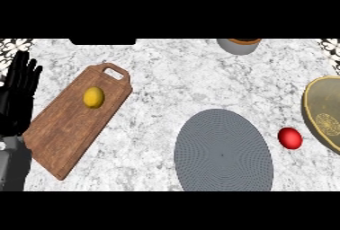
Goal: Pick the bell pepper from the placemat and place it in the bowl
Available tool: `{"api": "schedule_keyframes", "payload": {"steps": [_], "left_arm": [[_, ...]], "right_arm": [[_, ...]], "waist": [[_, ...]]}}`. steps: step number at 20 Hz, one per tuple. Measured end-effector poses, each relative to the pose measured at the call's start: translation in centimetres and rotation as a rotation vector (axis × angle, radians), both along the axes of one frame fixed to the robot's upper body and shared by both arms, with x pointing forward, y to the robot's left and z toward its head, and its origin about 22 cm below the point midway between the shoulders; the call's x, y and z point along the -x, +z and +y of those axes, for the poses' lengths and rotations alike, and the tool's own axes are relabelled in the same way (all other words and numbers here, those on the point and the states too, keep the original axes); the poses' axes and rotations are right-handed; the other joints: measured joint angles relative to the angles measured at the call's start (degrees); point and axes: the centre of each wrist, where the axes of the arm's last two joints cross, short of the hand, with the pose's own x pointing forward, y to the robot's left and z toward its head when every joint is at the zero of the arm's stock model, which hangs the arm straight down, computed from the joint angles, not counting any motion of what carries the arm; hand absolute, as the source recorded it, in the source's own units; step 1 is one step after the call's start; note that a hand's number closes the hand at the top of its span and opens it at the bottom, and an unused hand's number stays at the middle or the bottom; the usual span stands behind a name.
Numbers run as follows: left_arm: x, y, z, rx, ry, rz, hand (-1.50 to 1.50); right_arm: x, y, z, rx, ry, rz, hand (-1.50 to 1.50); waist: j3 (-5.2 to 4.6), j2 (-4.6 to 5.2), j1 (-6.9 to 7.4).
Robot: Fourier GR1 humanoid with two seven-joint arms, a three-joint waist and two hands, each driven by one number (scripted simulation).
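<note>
A red bell pepper (290, 138) lies on the marble counter, just right of a round grey placemat (223, 152) and left of the bowl (323, 114), touching neither as far as I can see. The bowl is olive-grey with a yellow rim and is cut off by the right edge. My left hand (18, 90) rests open at the far left edge, fingers pointing up, far from the pepper. My right hand does not show.
A wooden cutting board (76, 123) with a handle lies diagonally at the left, with a yellow lemon (93, 97) on it. A grey cup (238, 44) stands at the top edge. A dark slab (103, 41) sits at the top left.
</note>
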Motion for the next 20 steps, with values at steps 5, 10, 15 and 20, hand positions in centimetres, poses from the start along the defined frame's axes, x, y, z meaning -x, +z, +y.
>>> {"api": "schedule_keyframes", "payload": {"steps": [5,10,15,20], "left_arm": [[-0.5,0.5,-0.3,-0.002,-0.021,-0.007,0.00],[-0.5,0.4,-0.5,0.002,-0.029,-0.011,0.00],[-0.5,0.0,-0.9,0.005,-0.029,-0.004,0.00],[0.0,-0.9,-0.8,0.004,-0.022,-0.002,0.00]], "right_arm": [[-2.3,1.4,0.9,-0.052,0.044,0.005,1.50],[-5.5,1.2,2.3,-0.075,0.107,0.058,1.50],[-9.8,-0.3,4.8,-0.100,0.187,0.133,1.50],[-14.0,-3.4,7.9,-0.145,0.264,0.201,1.50]], "waist": [[-0.09,0.11,0.97],[-0.15,0.18,1.49],[-0.20,0.18,1.61],[-0.18,0.12,1.30]]}}
